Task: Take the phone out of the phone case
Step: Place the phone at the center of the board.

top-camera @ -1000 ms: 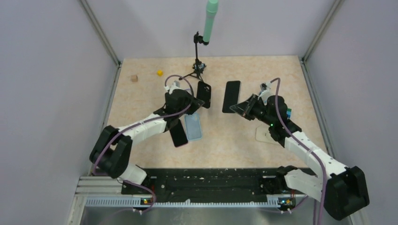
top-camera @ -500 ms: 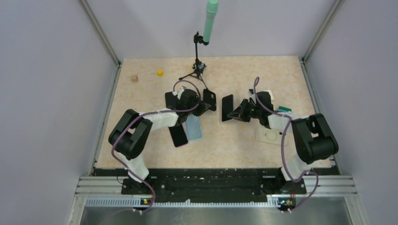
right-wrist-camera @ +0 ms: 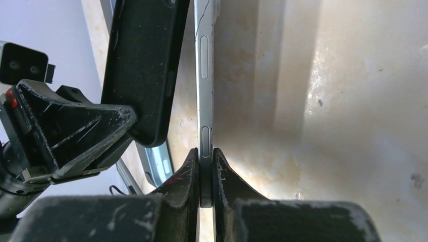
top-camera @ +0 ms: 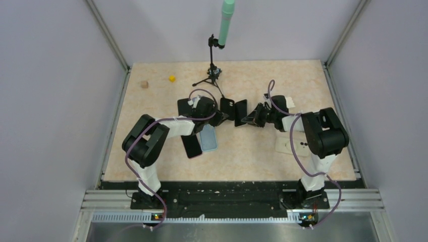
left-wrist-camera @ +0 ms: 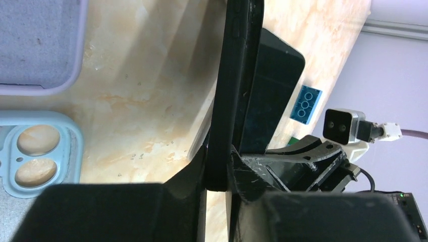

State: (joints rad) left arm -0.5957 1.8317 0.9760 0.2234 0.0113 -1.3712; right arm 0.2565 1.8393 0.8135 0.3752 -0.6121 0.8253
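My left gripper (top-camera: 218, 117) is shut on the black phone case (top-camera: 226, 107), which it holds on edge at mid-table. In the left wrist view the case's rim (left-wrist-camera: 234, 91) runs up from between my fingers (left-wrist-camera: 218, 166). The right gripper (top-camera: 252, 118) is shut on the phone (top-camera: 240, 112), also on edge; the right wrist view shows its grey side with buttons (right-wrist-camera: 204, 75) clamped in the gripper (right-wrist-camera: 204, 156). Phone and case stand side by side, almost touching, and the phone is outside the case (right-wrist-camera: 144, 65).
A light blue case (top-camera: 208, 137) and a dark phone-shaped slab (top-camera: 191, 146) lie under the left arm. A small tripod with a green mic (top-camera: 214, 73) stands behind. A yellow cube (top-camera: 172, 78) and a wooden cube (top-camera: 145, 84) sit far left. A blue brick (left-wrist-camera: 305, 104) lies right.
Both grippers have moved inward toward each other and lower, so the case and the phone went from slightly apart to side by side. Both grips stayed shut.
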